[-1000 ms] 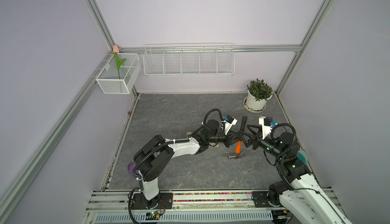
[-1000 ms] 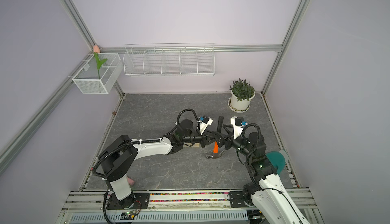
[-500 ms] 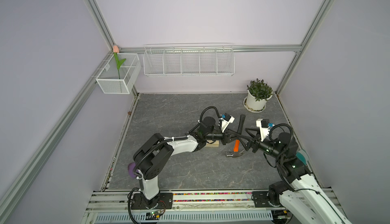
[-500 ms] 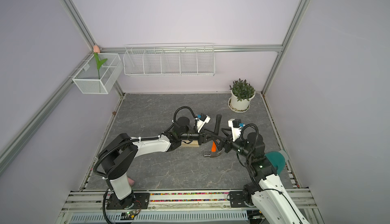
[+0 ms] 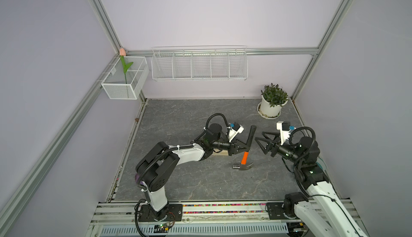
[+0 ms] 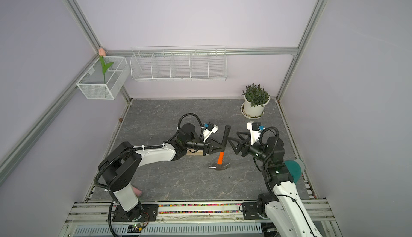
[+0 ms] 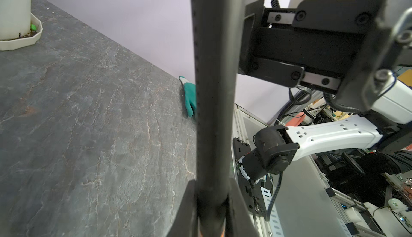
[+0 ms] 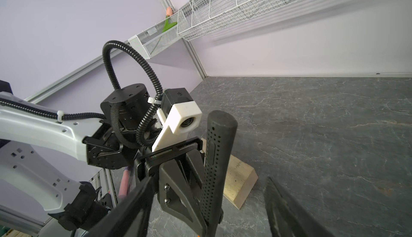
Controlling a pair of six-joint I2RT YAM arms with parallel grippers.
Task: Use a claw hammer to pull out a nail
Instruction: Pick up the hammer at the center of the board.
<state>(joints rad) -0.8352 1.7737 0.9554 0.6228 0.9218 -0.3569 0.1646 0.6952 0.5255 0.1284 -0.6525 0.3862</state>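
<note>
Top views both show the left tool (image 5: 242, 150) pinching the claw hammer (image 5: 244, 157) low on its black handle, head down close to the desk (image 5: 189, 117), beside the wooden block (image 8: 238, 175). The right tool (image 5: 259, 145) is spread just beside the upper handle, not touching it. A mistimed handover could let the hammer pivot or drop.

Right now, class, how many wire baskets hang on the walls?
2: a small mesh basket by the corner, holding a tulip, and a long divided basket on the back wall.
</note>
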